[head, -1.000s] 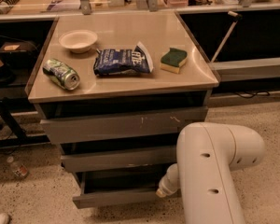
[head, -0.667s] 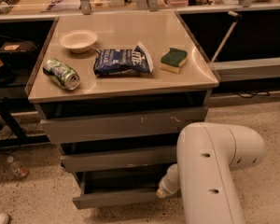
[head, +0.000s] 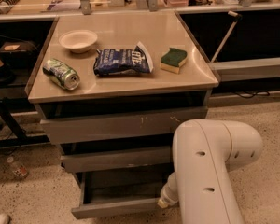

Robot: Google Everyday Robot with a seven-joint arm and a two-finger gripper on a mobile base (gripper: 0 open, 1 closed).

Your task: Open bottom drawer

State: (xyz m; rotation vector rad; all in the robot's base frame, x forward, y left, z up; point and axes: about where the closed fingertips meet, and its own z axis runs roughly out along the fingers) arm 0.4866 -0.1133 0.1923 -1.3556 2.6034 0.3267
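Narrow grey bottom drawer (head: 112, 209) partly out; gripper (head: 164, 200) at front's right end, open/shut can't tell. Pull straight, w/o twisting.

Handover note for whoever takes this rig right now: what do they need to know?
Gripper: low at the right end of the bottom drawer's front, mostly hidden behind the arm.
Bottom drawer: pulled out past the middle drawer, with its tray showing.
Done: the drawer is open.
Left: probably just pull a little further if full travel is wanted, then back the arm away.
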